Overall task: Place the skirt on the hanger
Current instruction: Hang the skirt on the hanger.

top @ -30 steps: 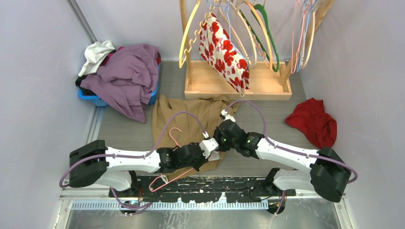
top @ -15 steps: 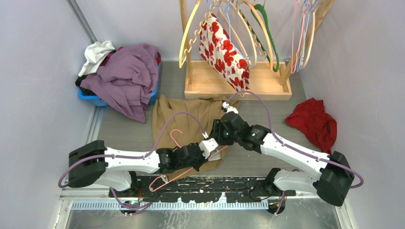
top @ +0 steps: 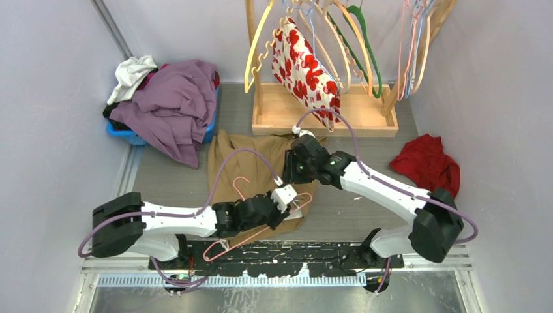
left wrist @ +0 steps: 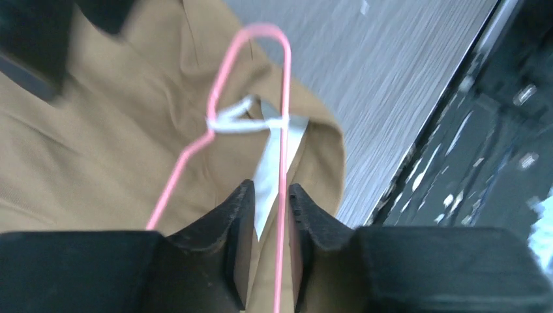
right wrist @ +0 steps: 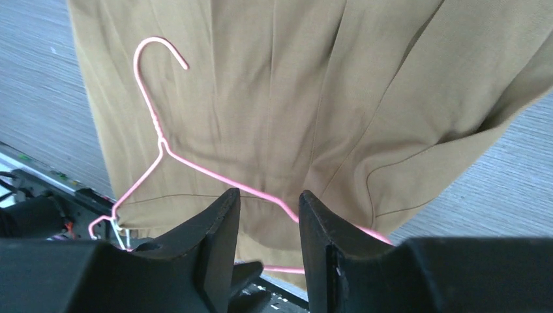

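The tan skirt (top: 242, 166) lies flat in the middle of the tabletop (top: 166, 179), reaching from just in front of the wooden rack (top: 326, 120) at the far edge down toward the near edge. The pink wire hanger (right wrist: 157, 127) lies on top of the skirt's near half, its ends through the skirt's white hanging loops; its hook points toward the far edge and its left shoulder runs off the cloth over the near edge. The left claw (left wrist: 270, 190) sits low at the hanger's right shoulder, its fingers parted only a little, with the pink wire running through the gap close to one finger (the gap looks wider than the wire, so this is no firm pinch). One white loop sits around the wire just ahead of those fingers. The right claw (right wrist: 269, 194) hangs over the middle of the skirt, spread and holding nothing, with cloth and hanger wire showing below its gap. A bin of purple clothing (top: 173, 98) sits at the far left corner, a red-and-white flowered garment (top: 306, 72) hangs on the rack, and a red cloth (top: 427, 166) lies by the right edge.
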